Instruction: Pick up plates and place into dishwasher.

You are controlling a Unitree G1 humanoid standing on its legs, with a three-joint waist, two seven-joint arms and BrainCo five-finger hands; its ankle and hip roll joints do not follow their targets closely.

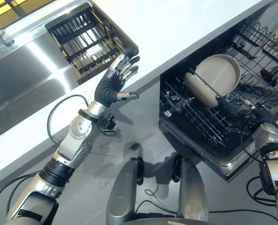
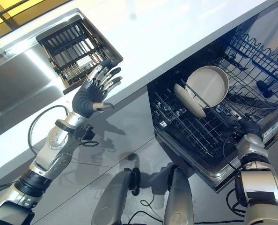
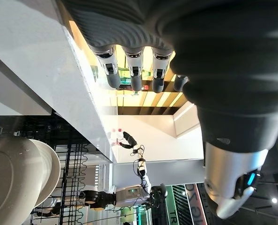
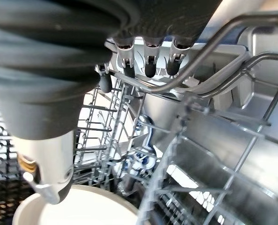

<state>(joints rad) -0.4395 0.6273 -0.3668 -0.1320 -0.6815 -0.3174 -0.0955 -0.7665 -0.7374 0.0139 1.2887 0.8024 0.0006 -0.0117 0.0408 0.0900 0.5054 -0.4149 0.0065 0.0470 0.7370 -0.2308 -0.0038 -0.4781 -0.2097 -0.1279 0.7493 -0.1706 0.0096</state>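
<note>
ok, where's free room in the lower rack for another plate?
Bare tines on the lower rack in front of the two plates, toward its front edge. The right robot hand crowds the right side. Left robot hand is over the counter.

Kitchen: white countertop [image 1: 186,33] with inset steel sink [image 1: 31,75] and black drying rack [image 1: 85,40] at left, open dishwasher [image 1: 223,117] at right, two beige plates [image 1: 214,77] standing in its wire rack.

The right hand [image 1: 262,116] sits low among the dishwasher rack [image 1: 209,117] wires, its fingers partly visible in the eye views. The near plate [image 3: 10,180] is cut off by the left wrist view's edge.
</note>
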